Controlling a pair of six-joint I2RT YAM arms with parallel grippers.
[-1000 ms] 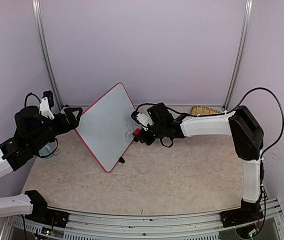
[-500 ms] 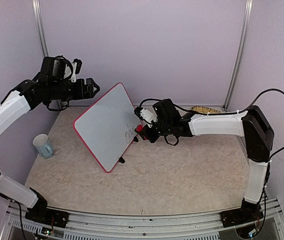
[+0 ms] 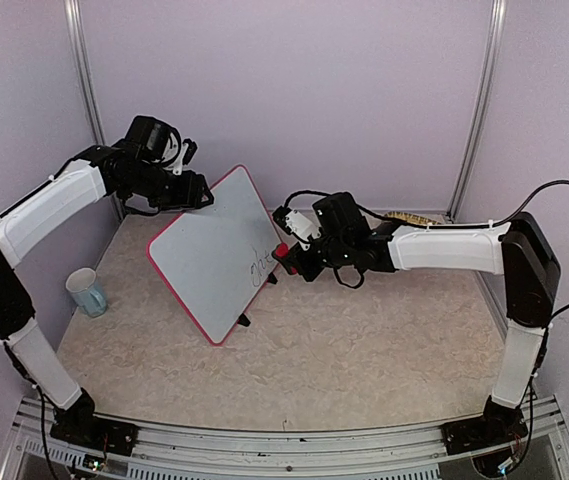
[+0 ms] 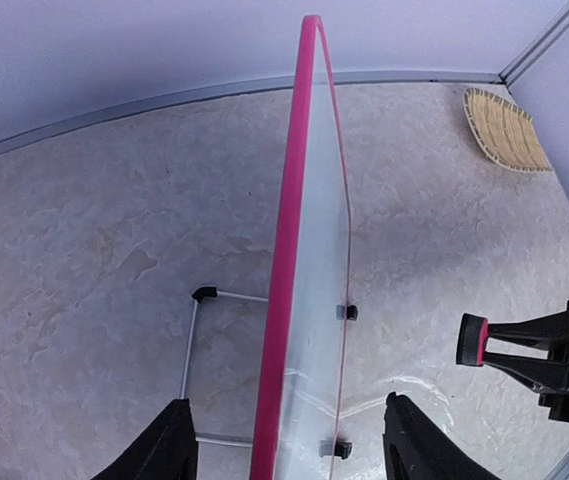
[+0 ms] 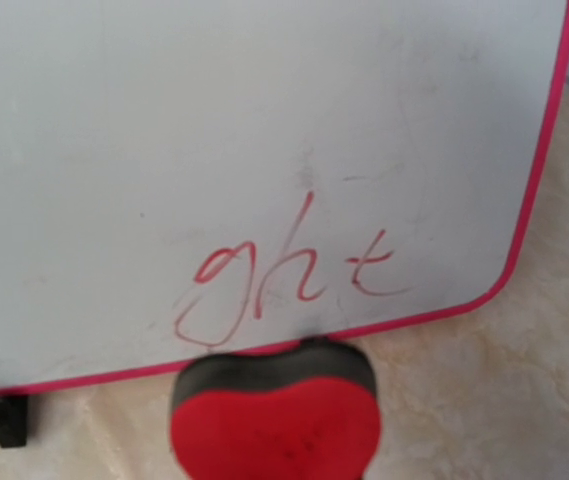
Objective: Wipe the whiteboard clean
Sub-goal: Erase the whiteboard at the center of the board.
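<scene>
The whiteboard (image 3: pixel 214 255) has a pink frame and stands tilted on its black feet (image 3: pixel 243 321). Red marker writing (image 5: pixel 284 270) reading "ght" sits near its lower right edge. My left gripper (image 3: pixel 201 196) is open at the board's top edge. In the left wrist view its fingers (image 4: pixel 169 448) stand either side of the pink rim (image 4: pixel 289 250), not touching it. My right gripper (image 3: pixel 288 258) is shut on a red heart-shaped eraser (image 5: pixel 276 420) with a dark felt face. The eraser is held clear of the board near the writing and also shows in the left wrist view (image 4: pixel 472 340).
A blue-and-white mug (image 3: pixel 87 292) stands on the table at the left. A woven mat (image 3: pixel 411 218) lies at the back right by the wall. A wire stand (image 4: pixel 196 360) props the board from behind. Metal posts stand in both back corners.
My left arm has swung up from the left side and reached over to the board's top edge. My right gripper with the eraser has shifted slightly right, staying by the writing.
</scene>
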